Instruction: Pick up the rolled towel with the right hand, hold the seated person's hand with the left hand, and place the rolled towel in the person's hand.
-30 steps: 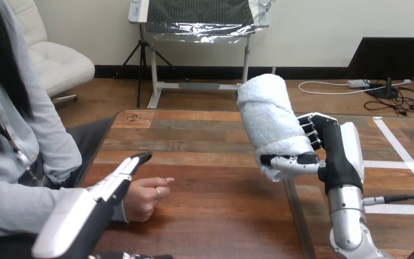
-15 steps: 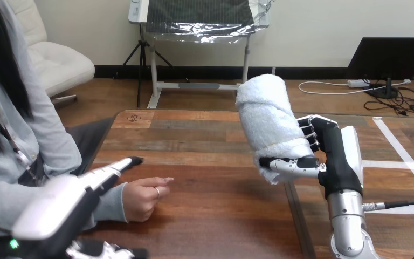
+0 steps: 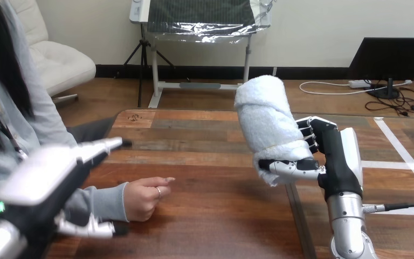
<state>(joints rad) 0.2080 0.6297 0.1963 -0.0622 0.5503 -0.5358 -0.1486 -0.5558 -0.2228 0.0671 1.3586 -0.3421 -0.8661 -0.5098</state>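
Towel: white rolled terry towel [image 3: 267, 127], upright with a slight lean, up in the air over the right half of the table, well off the surface.
Towel grip: lower end wrapped by the right hand, upper end free and sticking up above it.
Right hand: black-and-white robot hand [image 3: 337, 156] on a silver forearm, just right of the towel; fingers clenched round the roll, thumb [image 3: 291, 168] across its front near the bottom.
Person's hand: loosely curled hand [image 3: 142, 197] resting on the table at the left, one finger poking out toward the towel, grey sleeve behind it.
Towel to person's hand: well apart, bare wood between.
Left hand: robot hand with white back shell [image 3: 42, 182], low at the view's left, over the person's grey sleeve; fingers [image 3: 105, 144] straight and released, pointing across the table, thumb down below near the cuff.
Left hand contact: cannot tell if it touches the sleeve; nothing grasped, not closed round the person's hand.
Table: dark brown plank wooden table [image 3: 210, 216], person seated at its left side.
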